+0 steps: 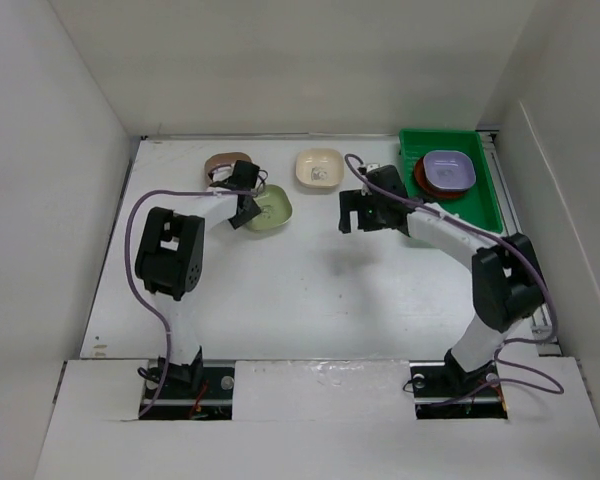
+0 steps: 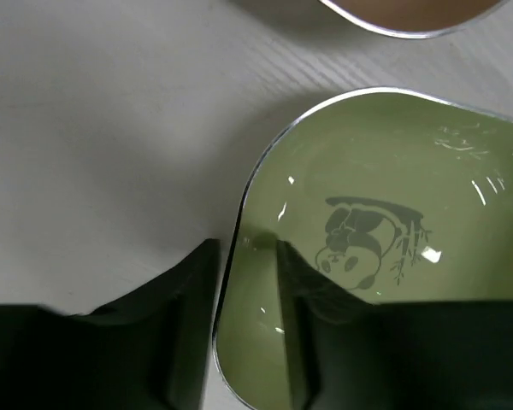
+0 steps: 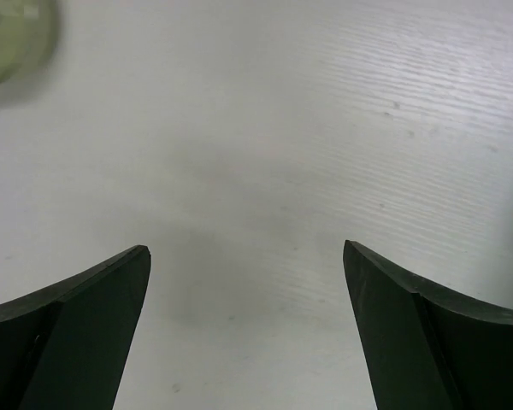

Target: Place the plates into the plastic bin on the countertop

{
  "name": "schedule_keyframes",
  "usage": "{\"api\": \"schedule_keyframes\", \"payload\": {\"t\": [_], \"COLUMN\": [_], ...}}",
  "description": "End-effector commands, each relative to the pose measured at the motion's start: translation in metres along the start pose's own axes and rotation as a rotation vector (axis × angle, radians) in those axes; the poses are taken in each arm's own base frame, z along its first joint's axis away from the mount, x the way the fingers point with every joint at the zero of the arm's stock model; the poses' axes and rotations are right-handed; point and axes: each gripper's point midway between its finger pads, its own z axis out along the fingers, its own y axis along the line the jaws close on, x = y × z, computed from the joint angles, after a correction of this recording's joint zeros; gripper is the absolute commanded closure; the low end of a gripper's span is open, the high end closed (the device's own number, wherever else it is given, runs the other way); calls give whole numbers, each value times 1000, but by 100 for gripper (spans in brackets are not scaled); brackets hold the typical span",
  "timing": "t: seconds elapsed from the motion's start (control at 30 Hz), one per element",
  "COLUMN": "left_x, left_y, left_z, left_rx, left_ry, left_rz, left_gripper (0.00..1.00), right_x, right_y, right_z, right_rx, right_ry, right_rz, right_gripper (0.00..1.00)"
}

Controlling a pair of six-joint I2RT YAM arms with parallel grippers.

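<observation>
My left gripper straddles the left rim of the light green plate, one finger outside and one inside, closing on the wall. The plate has a panda print and rests on the countertop. A tan-pink plate lies just behind it, and a cream plate sits further right. The green plastic bin at the back right holds a lavender plate stacked on a red-brown plate. My right gripper hangs open and empty over bare countertop left of the bin.
White walls enclose the countertop on the left, back and right. The corner of the light green plate shows at the upper left of the right wrist view. The bin's near half is bare.
</observation>
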Motion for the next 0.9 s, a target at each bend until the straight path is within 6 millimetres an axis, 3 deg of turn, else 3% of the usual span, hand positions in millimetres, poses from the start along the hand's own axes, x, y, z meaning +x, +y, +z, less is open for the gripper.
{"api": "schedule_keyframes", "payload": {"t": [0.0, 0.1, 0.2, 0.3, 0.37, 0.43, 0.57, 0.63, 0.73, 0.87], "left_x": [12, 22, 35, 39, 47, 52, 55, 68, 74, 76], "left_y": [9, 9, 2, -15, -16, -15, -26, -34, -55, -63], "left_z": [3, -7, -29, -70, -96, -110, -159, -175, -206, -225], "left_rx": [-37, -28, -1, 55, 72, 92, 182, 227, 345, 457], "left_ry": [43, 48, 18, -51, -82, -96, -160, -156, -183, -180], "left_rz": [-11, -7, 54, 121, 166, 183, 206, 241, 261, 250], "left_gripper": [75, 100, 100, 100, 100, 100, 100, 100, 100, 100], "right_x": [-57, -58, -61, -67, -72, -82, -78, -72, -64, -51], "right_y": [37, 57, 65, 71, 70, 72, 75, 79, 86, 84], "right_z": [-48, -61, -67, -73, -80, -85, -79, -68, -53, -36], "right_rx": [-76, -114, -123, -145, -159, -171, -188, -216, -256, -256], "right_ry": [-236, -258, -279, -286, -303, -330, -302, -274, -248, -204], "right_rz": [-39, -94, -153, -156, -160, -156, -160, -166, -145, -121], "right_gripper": [0, 0, 0, 0, 0, 0, 0, 0, 1, 12]}}
